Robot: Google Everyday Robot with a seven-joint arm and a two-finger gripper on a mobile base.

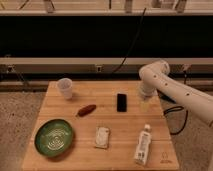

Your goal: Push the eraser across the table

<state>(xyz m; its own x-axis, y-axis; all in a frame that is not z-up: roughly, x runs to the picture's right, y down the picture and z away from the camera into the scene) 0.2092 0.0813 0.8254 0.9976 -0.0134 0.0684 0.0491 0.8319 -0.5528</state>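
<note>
Matte eraser (pixel 121 102), wooden table (pixel 125 131), pincer (pixel 145 103) over table

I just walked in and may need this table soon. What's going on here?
A one-armed robot is lining up to push the black eraser across the wooden table. Its pincer hangs low near the table's right edge in the camera view. It is beside the eraser but apart from it, and it holds nothing. The eraser lies flat around the middle of the table's far half, not yet touched.
</note>
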